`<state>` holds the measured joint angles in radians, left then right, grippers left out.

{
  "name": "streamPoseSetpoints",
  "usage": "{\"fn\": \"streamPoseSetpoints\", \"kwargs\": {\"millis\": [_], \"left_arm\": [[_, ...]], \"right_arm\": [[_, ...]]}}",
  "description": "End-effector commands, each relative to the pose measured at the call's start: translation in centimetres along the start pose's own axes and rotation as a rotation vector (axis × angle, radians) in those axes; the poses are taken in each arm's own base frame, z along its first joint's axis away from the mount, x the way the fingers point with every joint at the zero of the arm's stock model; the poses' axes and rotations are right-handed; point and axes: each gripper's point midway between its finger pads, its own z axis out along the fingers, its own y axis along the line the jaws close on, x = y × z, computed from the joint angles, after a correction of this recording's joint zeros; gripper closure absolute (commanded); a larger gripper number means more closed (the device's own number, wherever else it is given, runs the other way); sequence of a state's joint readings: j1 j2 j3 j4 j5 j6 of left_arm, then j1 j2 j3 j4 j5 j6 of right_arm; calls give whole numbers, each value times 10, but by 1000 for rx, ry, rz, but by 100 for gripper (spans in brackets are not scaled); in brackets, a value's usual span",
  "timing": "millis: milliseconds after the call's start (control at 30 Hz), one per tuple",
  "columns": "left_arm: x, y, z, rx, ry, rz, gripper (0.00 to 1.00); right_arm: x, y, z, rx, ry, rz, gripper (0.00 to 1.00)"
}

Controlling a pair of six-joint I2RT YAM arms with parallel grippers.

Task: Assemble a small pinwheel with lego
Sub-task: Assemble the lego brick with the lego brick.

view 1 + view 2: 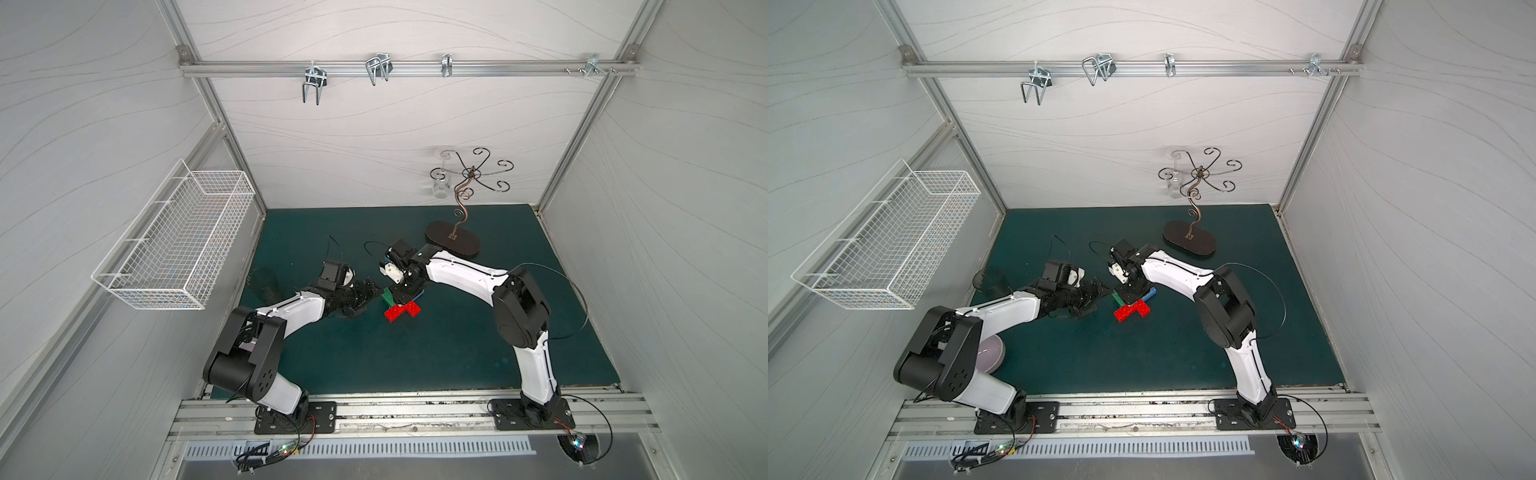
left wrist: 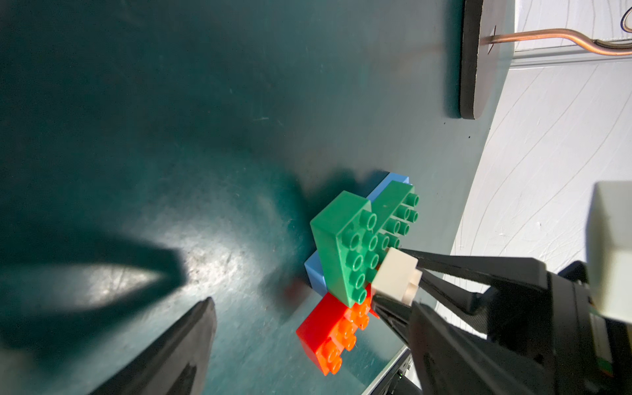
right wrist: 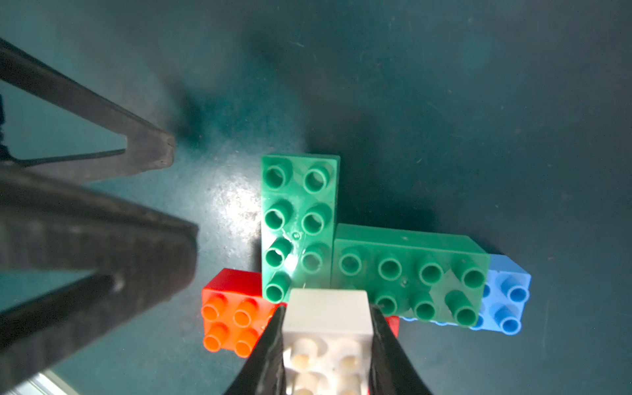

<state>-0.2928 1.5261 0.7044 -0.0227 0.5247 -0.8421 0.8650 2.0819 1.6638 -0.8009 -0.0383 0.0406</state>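
A flat stack of lego (image 1: 401,309) lies mid-mat, seen in both top views: red bricks (image 1: 1133,311) at the bottom, a blue brick (image 3: 506,297) and two green bricks (image 3: 299,219) (image 3: 407,270) at right angles. My right gripper (image 3: 327,309) is shut on the white square brick (image 3: 328,318) (image 2: 395,277), held studs up at the inner corner where the greens meet, over red (image 3: 232,311). Whether it is seated I cannot tell. My left gripper (image 1: 365,297) stands open just left of the stack, nothing between its fingers (image 3: 102,239).
The curly wire stand on its dark oval base (image 1: 455,243) stands behind the right arm, with a glass (image 1: 440,189) at the back wall. A white wire basket (image 1: 174,241) hangs on the left wall. A dark object (image 1: 266,282) lies left of the left arm.
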Motion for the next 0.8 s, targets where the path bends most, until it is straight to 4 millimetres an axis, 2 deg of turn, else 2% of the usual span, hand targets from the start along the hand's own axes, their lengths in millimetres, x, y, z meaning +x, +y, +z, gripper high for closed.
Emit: {"fn": "streamPoseSetpoints", "kwargs": {"millis": [0, 200, 467, 767], "left_arm": [[-6, -12, 1, 39, -8, 26, 7], [-6, -12, 2, 41, -4, 25, 7], [-4, -4, 2, 6, -3, 16, 8], [-5, -6, 0, 9, -9, 21, 8]], "right_arm": [[50, 5, 55, 18, 216, -40, 76], [63, 17, 76, -11, 284, -33, 76], [85, 0, 90, 0, 420, -33, 72], [36, 9, 50, -33, 234, -24, 65]]}}
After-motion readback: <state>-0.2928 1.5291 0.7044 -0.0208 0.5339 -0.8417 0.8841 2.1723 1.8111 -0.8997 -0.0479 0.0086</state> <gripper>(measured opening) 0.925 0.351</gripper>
